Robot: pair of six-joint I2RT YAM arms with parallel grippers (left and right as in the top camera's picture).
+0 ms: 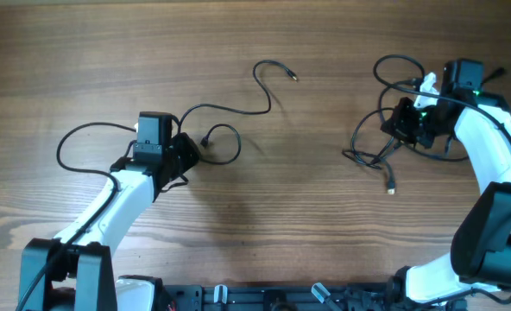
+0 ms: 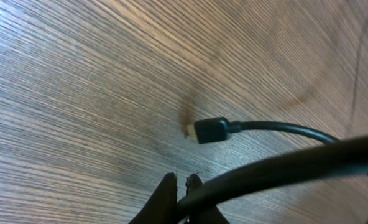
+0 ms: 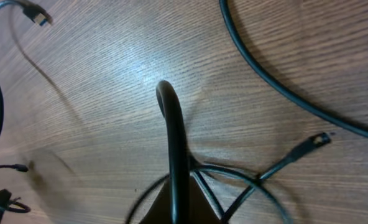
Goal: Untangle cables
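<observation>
1. the left claw (image 2: pixel 183 186) is clenched on a loose cable (image 2: pixel 283 163), which passes between its fingertips. a small plug (image 2: pixel 212 130) lies on the wood just ahead of them.
2. the right claw (image 3: pixel 178 199) is clenched on one strand (image 3: pixel 171 124) of the tangled cables (image 1: pixel 385 142). the strand arches up from the tips in a tight bend.
3. the rest of the tangle loops around and beside the right claw, and one plug end (image 1: pixel 391 186) trails toward the near edge.
4. the loose cable winds away from the left claw toward the table's middle, well apart from the tangle.
5. the brown wood-grain table (image 1: pixel 324 242) fills every view.
</observation>
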